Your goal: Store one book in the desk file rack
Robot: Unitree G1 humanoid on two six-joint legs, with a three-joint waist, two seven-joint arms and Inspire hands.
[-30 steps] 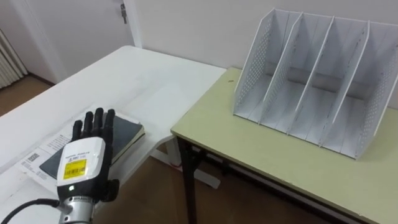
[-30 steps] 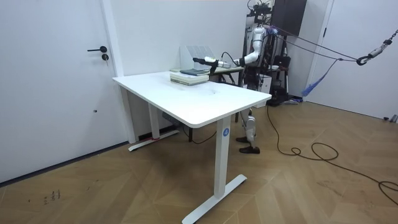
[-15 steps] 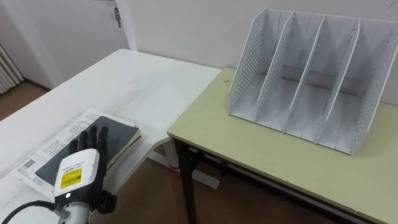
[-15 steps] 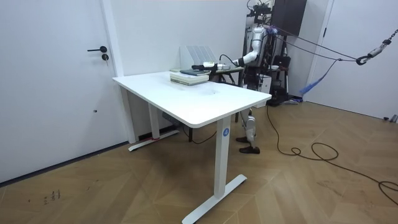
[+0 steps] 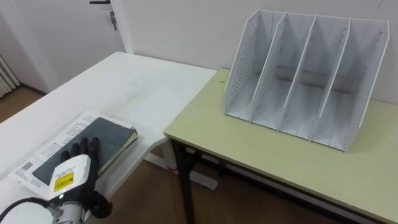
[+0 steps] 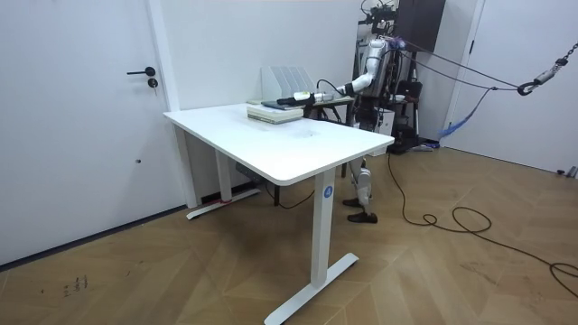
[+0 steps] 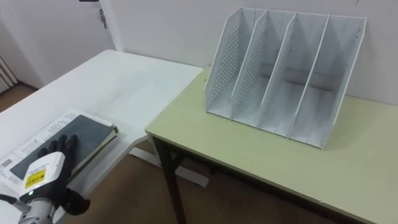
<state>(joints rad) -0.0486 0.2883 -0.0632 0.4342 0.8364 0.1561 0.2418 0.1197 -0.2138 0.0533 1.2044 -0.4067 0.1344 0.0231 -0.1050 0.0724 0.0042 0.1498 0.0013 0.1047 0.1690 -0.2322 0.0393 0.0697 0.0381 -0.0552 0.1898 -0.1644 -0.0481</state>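
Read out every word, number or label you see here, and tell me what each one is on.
Yellow label on the back of the left hand: dark print, too small to read.
White book under the dark book: lines of text and a barcode-like block, too blurred to read.
Round blue sticker on the white table leg: too small to read.
Dark book cover, file rack: no text visible.

Left hand [image 5: 69, 177] covered the book's [image 5: 99, 137] near end, and its wrist ran off the bottom edge. The printed sheet [image 7: 31, 142] under the book was cut by the left edge. The desk [image 5: 267, 155] right of the book was cut by the right edge. In the room view the rack [image 6: 285, 76] behind the book was partly hidden, and the hand was too small to read.
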